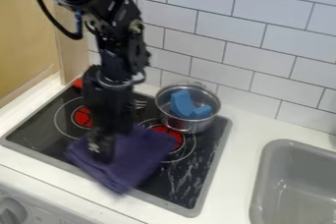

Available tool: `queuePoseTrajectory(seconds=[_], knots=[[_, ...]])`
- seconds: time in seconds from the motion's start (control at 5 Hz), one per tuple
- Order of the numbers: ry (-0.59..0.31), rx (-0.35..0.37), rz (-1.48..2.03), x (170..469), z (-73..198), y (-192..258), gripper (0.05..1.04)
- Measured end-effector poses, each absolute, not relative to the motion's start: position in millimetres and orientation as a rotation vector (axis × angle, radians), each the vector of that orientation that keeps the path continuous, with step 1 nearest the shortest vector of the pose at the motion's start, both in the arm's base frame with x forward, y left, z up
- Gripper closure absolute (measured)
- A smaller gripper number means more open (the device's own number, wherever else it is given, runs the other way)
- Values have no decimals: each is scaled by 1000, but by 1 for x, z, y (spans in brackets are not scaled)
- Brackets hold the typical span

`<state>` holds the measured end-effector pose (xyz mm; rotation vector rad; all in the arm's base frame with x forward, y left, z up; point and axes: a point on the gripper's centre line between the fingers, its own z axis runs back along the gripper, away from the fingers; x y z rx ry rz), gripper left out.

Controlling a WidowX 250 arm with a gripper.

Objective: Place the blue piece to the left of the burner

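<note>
Camera view: gripper (101, 149) down at purple cloth (141, 152), blue piece (182, 102) in pot (181, 126)

Black arm (118, 53) in from the top left, gripper hanging low over the stovetop (39, 125), toward its front edge, left of centre. It overlaps the left part of the cloth; can't tell if open, closed or gripping the cloth. Cloth lies crooked across the front middle of the stovetop, one corner out over the front edge, blurred, and covers part of the right burner (176, 136). Left burner (82, 117), red centre, partly behind the arm. Metal pot upright near the stovetop's back right corner, just behind the right burner's red centre. Blue piece is inside the pot, curved, one end raised toward the back rim. Small red item (77, 83) at the back left corner. White counter (242, 144) around the stovetop; grey sink (263, 169) to the right, apart from it. White tiled wall (263, 36) behind, wooden panel (26, 31) at left. Knob (12, 212) on the front panel, bottom left.
</note>
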<state>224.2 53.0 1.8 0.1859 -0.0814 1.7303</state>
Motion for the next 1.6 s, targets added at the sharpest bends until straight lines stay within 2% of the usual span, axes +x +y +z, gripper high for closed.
queuePoseTrajectory(seconds=[0.2,0.4,0.8,1.6], knots=[[-101,204,1747,224,5,66,85],[-121,233,1811,216,9,98,85],[-124,243,1845,212,11,119,85],[-128,251,1842,212,13,118,85]])
